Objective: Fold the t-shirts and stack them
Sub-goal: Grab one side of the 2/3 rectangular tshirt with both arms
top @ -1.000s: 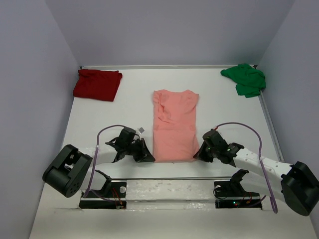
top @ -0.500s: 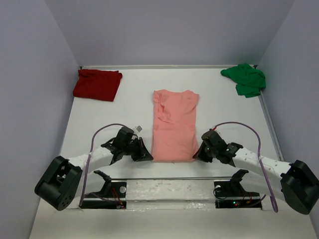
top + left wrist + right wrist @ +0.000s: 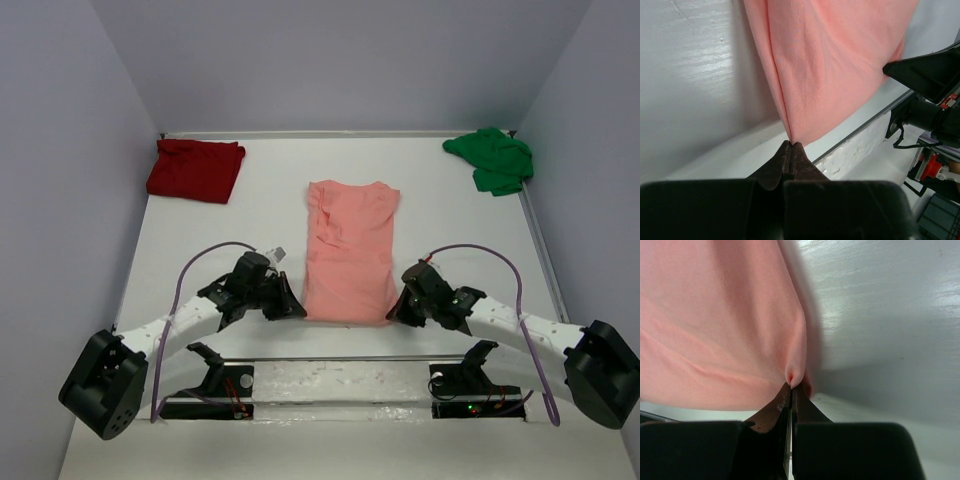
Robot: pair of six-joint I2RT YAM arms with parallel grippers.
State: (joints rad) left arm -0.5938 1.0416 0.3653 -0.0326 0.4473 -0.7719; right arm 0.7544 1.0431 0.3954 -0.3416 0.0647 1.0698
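Left gripper (image 3: 791, 145) and right gripper (image 3: 791, 386) are clenched on the near hem corners of the flat salmon-pink cloth t-shirt (image 3: 350, 250), mid-table. Over the last second the left elbow has swung outward and the hem has crept forward. Likely the bottom-up fold is starting.

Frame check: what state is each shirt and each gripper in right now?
salmon-pink t-shirt: folded into a long narrow strip mid-table, both near corners pinched.
dark red t-shirt: folded flat, far left corner of the table, untouched.
green t-shirt: crumpled heap, far right corner, untouched.
left gripper: fingers shut on the salmon-pink shirt's near left corner.
right gripper: fingers shut on its near right corner.
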